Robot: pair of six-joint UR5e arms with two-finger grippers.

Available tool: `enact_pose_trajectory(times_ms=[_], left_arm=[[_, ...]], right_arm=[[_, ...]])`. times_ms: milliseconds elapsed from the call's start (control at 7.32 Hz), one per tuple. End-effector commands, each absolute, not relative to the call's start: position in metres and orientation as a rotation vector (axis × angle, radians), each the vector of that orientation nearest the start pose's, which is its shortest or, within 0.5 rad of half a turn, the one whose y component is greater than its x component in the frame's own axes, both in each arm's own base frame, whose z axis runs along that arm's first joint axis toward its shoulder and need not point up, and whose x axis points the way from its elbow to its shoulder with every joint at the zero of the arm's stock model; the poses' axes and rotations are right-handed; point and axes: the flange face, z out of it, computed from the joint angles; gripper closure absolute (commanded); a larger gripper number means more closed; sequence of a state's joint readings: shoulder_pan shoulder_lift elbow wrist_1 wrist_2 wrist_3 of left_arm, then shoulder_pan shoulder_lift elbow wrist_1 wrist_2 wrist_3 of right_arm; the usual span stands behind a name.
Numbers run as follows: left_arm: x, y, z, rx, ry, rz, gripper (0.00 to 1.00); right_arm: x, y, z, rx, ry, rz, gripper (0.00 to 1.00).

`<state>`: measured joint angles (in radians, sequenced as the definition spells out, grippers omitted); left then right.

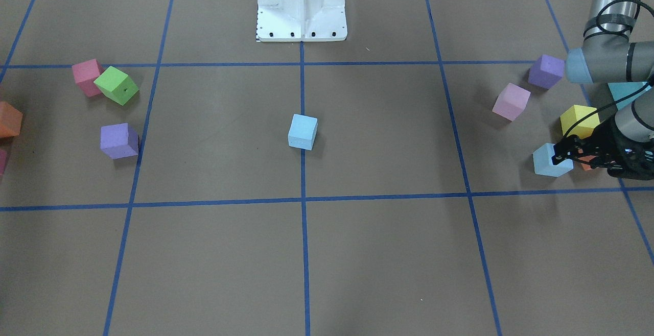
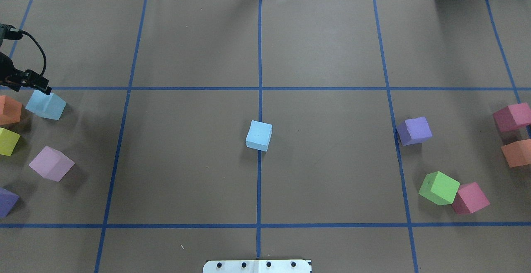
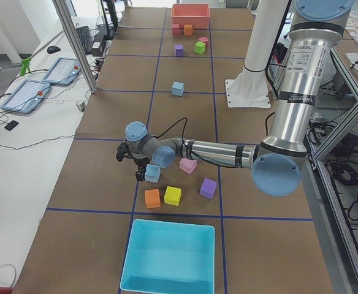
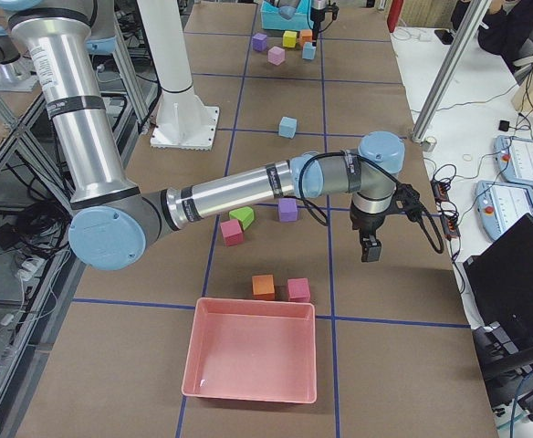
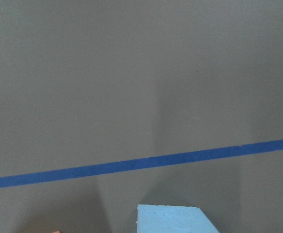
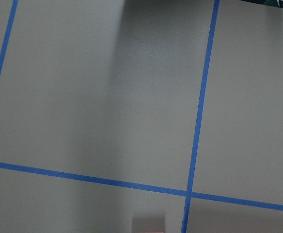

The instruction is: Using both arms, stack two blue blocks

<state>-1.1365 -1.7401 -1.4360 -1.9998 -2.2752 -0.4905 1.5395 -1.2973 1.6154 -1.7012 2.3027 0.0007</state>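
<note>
One pale blue block [image 1: 302, 132] sits alone at the table's centre on the blue tape line, also in the overhead view [image 2: 259, 135]. The second blue block [image 2: 45, 104] lies at the table's left end, on the right in the front view [image 1: 552, 161]. My left gripper [image 2: 35, 83] hovers low just beyond this block, on its far side. Its jaws look open and empty. The block's top edge shows at the bottom of the left wrist view [image 5: 173, 221]. My right gripper [image 4: 370, 246] points down over bare table at the right end. I cannot tell if it is open or shut.
Orange [image 2: 8, 110], yellow [image 2: 7, 141], pink [image 2: 51, 164] and purple [image 2: 6, 201] cubes crowd the left block. A turquoise bin [image 3: 167, 257] stands behind them. Purple [image 2: 414, 131], green [image 2: 439, 188] and red [image 2: 470, 198] cubes and a pink bin [image 4: 251, 360] are on the right.
</note>
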Motion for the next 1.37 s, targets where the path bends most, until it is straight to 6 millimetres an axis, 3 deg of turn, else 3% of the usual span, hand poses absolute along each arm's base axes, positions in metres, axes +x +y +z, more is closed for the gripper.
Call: enact_pose_trajectory(times_ms=[0,1230], left_arm=[[0.196,-0.556,0.589,0.090,0.831,0.099,0.02],[0.221,-0.539,0.603,0.088,0.802,0.114,0.03]], right_arm=[[0.049,-0.601,0.504,0.168,-0.729,-0.097,0.00],[0.049,-0.603,0.503,0.168,-0.728,-0.095,0.00]])
